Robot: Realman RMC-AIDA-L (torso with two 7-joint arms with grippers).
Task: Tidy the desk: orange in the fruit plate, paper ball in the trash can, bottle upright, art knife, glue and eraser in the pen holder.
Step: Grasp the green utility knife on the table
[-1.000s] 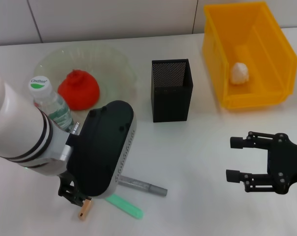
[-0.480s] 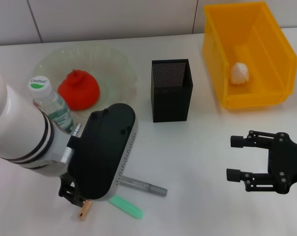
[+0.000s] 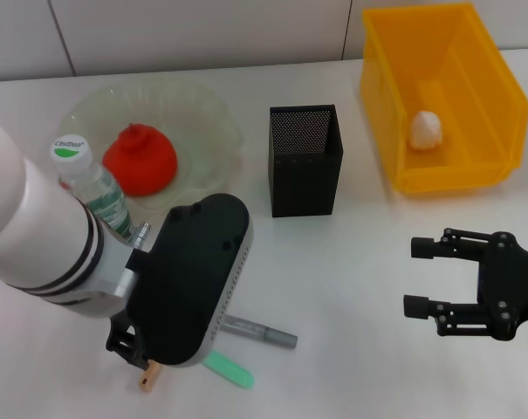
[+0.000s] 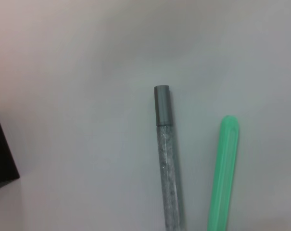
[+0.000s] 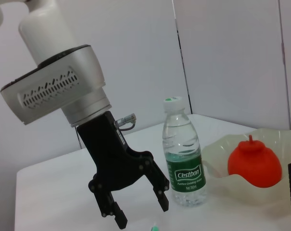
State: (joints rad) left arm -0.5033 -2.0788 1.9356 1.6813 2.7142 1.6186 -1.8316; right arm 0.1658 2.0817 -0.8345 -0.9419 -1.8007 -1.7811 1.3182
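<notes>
The tan eraser (image 3: 147,377) lies near the table's front edge, half hidden under my left gripper (image 3: 131,347). The right wrist view shows that left gripper (image 5: 138,210) open with nothing between its fingers. Beside it lie a long grey stick (image 3: 259,331) (image 4: 165,159) and a long green stick (image 3: 229,369) (image 4: 224,173); I cannot tell which is the art knife and which the glue. The bottle (image 3: 93,187) (image 5: 184,164) stands upright. The orange (image 3: 140,159) sits in the fruit plate (image 3: 202,109). The paper ball (image 3: 426,128) lies in the trash can (image 3: 381,78). My right gripper (image 3: 419,278) hovers open at the right.
The black mesh pen holder (image 3: 305,160) stands mid-table between the plate and the yellow bin; its corner (image 4: 1,154) shows in the left wrist view. My bulky left forearm (image 3: 37,244) covers the front left of the table.
My left arm has shifted a little to the right and toward the front edge, so its gripper now covers more of the eraser. The right gripper has barely moved.
</notes>
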